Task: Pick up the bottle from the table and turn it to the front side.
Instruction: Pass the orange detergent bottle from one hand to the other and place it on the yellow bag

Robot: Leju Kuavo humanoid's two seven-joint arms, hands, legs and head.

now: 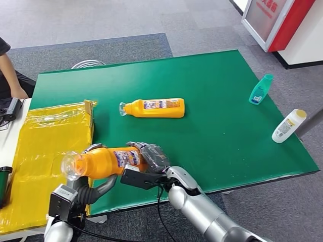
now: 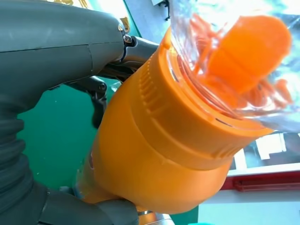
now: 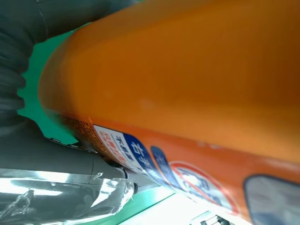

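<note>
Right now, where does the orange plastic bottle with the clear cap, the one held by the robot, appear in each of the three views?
Head view: the held orange plastic bottle lies sideways at lower left, clear cap toward the left, between the left hand and the right hand.
Left wrist view: its neck and cap end loom across the centre and right.
Right wrist view: its body and label cross most of the picture.
Shared landmark: the green table.
</note>
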